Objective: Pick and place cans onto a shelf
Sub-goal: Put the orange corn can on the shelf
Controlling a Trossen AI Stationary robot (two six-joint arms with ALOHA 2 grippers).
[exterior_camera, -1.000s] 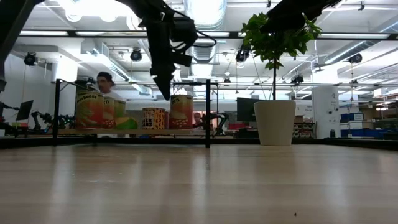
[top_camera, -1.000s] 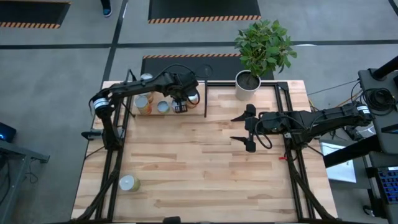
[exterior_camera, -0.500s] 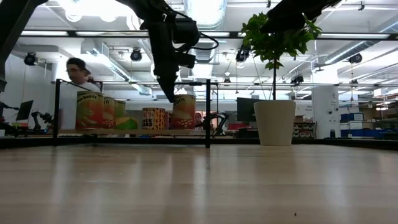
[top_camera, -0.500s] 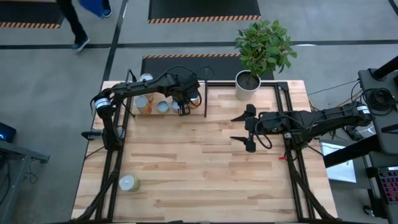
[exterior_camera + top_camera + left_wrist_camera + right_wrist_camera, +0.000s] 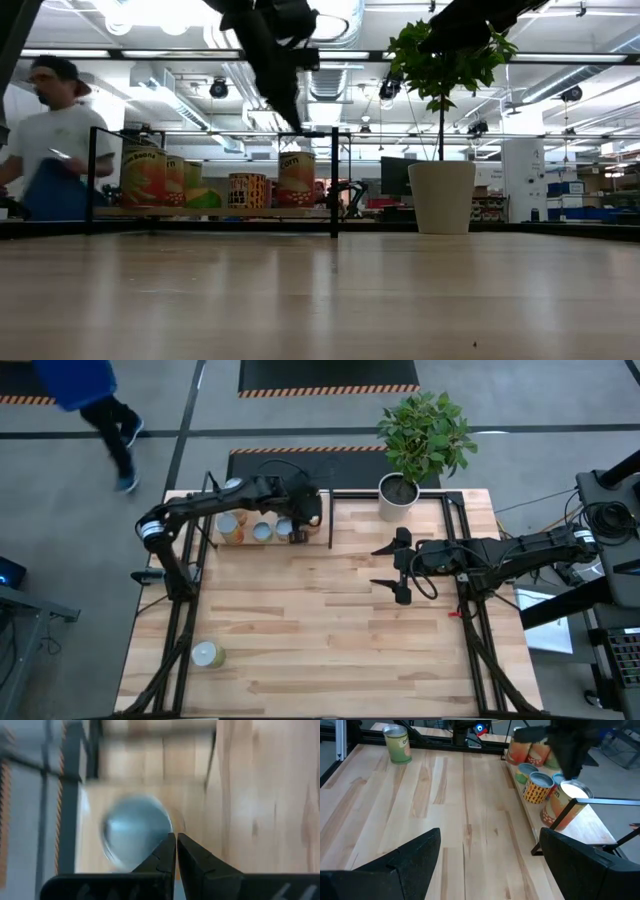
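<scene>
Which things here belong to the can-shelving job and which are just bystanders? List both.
Part of the job:
- cans on the shelf
- lone can on the table's near left
- shelf
- left gripper, shut, above the shelf
- right gripper, open, waiting mid-table

Just there:
- potted plant
- person walking behind the table

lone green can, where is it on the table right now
In the high view the lone green can stands near the table's front left corner, far from the shelf at the back left.
</scene>
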